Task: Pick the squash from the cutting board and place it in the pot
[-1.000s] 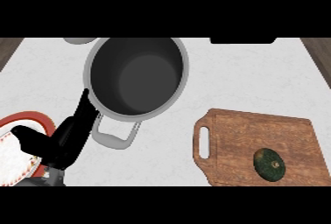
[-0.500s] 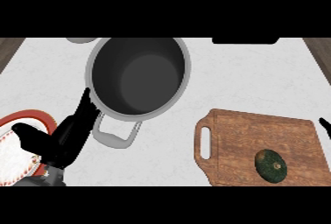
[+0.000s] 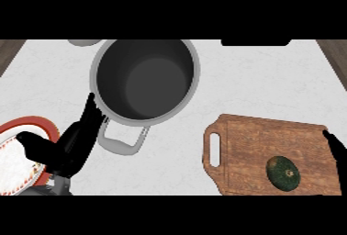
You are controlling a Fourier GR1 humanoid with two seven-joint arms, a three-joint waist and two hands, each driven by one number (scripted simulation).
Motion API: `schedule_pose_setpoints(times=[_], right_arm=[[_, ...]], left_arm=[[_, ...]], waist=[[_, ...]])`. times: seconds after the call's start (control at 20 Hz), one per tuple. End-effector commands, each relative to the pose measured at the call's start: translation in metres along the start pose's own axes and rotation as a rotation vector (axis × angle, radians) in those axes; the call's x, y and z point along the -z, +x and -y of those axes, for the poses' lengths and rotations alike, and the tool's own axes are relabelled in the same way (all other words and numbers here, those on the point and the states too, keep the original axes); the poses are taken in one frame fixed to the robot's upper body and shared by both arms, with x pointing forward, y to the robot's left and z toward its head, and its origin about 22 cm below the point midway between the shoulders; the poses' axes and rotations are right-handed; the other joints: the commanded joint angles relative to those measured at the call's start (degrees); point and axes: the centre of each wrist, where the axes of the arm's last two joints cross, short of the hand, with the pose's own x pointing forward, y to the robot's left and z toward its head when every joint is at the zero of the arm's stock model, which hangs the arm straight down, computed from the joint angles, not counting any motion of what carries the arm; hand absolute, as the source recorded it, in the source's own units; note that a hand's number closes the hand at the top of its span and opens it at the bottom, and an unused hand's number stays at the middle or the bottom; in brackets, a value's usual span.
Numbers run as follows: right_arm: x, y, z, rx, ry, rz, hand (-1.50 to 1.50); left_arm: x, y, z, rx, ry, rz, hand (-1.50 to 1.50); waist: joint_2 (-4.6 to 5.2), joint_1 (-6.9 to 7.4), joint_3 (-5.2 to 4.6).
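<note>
Right robot hand (image 3: 336,144) barely seen just right of the squash (image 3: 283,173); state cannot be told. Squash judged hard, smooth, rollable; best gripped across its middle.

I saw only a black sliver of the right hand (image 3: 335,146) at the right edge. The cutting board (image 3: 257,142) ran off the lower edge. The left hand (image 3: 68,143) hid part of the plate (image 3: 30,122), itself cropped at left. A grey thing (image 3: 82,42) at top, perhaps a bowl, was mostly cut off.
</note>
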Motion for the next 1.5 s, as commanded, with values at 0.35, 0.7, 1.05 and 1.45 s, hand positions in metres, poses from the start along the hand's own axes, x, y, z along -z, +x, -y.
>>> schedule_pose_setpoints(times=[0.35,0.7,1.05,1.45], right_arm=[[0.004,0.007,-0.029,-0.038,0.017,-0.181,-1.50],[0.026,0.009,-0.045,-0.022,0.020,-0.199,-1.50],[0.024,-0.007,-0.042,-0.053,0.053,-0.214,-1.50],[0.037,-0.010,-0.076,-0.044,0.049,-0.212,-1.50]], left_arm=[[-0.004,-0.029,0.003,-0.048,-0.060,-0.119,0.00],[-0.002,-0.024,0.013,-0.031,-0.066,-0.115,0.00],[0.002,-0.022,0.011,-0.031,-0.046,-0.120,0.00],[-0.009,-0.018,0.013,-0.031,-0.053,-0.121,0.00]], waist=[[0.62,-0.23,-0.41],[0.65,0.11,-0.34],[0.52,-0.57,-0.35],[0.45,-0.06,-0.31]])
